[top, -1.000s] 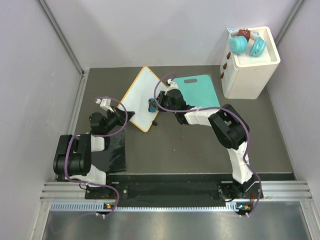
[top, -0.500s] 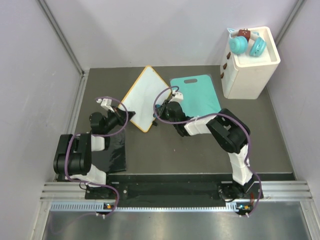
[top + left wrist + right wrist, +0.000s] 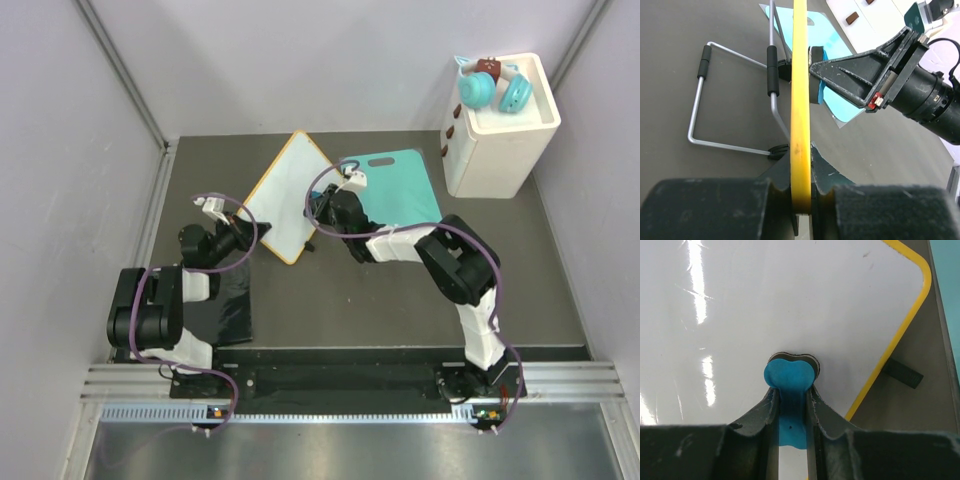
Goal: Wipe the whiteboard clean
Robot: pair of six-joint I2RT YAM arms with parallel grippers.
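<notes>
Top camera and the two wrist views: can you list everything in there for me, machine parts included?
whiteboard: one, white with a yellow-orange frame, tilted up near the middle of the table
eraser: one, blue with a dark pad, pressed against the whiteboard's face
wire stand: one, silver with black sleeves, behind the whiteboard
cutting board: one, teal, flat on the table to the right of the whiteboard
box: one, white, far right corner
toys: a few, teal and brown, on top of the box
mat: one, black, by the left arm's base
left gripper: one, black, clamped on the whiteboard's frame
right gripper: one, black, clamped on the eraser
</notes>
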